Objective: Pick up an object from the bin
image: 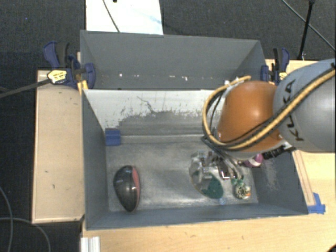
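Nearest the camera, you had the orange cover (pixel 249 114) on the wrist of the arm (pixel 310 109). The arm reached in from the right above the right half of the grey metal bin (pixel 173 54). Yellow and black cables (pixel 210 114) looped round the left side of the cover.

Reading the bin floor from the left, you found a small blue block (pixel 112 137) against the left wall, at the foot of the back slope. Nearer the front wall and a little to the right lay a dark computer mouse (pixel 127 187). It was black with a red stripe along its right side, lay lengthwise front to back, and was well apart from everything else. Between the mouse and the gripper the floor was scuffed bare metal.

To the right of centre, the gripper (pixel 209 178) hung below the orange cover, low over the floor near the front wall. A teal-green rounded object (pixel 213 189) lay directly at its tip, touching it or just beside it; you could not tell which. You also could not tell whether the gripper was open or closed, or whether it gripped the teal-green object. Just to the right of that object lay a small green-and-white item (pixel 242 191), its kind unclear. Farther back, a small purple item (pixel 255 161) lay partly hidden under the edge of the cover.
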`<control>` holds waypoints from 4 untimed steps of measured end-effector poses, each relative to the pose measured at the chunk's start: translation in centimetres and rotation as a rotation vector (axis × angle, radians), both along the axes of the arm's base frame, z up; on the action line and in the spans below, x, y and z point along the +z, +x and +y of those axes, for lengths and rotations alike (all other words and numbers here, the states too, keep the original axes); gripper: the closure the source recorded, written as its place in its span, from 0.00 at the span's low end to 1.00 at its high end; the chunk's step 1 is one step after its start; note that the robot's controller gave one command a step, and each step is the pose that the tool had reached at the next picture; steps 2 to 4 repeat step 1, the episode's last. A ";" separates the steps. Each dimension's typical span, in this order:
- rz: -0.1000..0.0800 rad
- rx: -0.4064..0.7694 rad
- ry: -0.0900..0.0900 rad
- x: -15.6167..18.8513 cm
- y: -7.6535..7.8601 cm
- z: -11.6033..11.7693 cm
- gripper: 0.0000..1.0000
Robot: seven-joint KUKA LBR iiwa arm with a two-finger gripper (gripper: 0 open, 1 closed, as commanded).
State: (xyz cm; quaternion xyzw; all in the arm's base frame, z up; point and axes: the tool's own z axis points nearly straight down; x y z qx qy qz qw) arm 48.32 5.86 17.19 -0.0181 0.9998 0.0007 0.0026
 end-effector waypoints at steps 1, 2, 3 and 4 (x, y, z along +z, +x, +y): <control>-0.004 -0.001 0.000 5.6 1.6 0.5 1.00; -0.004 -0.001 0.000 5.6 1.6 0.5 1.00; -0.004 -0.001 0.000 5.6 1.6 0.5 1.00; -0.004 -0.001 0.000 5.6 1.6 0.5 1.00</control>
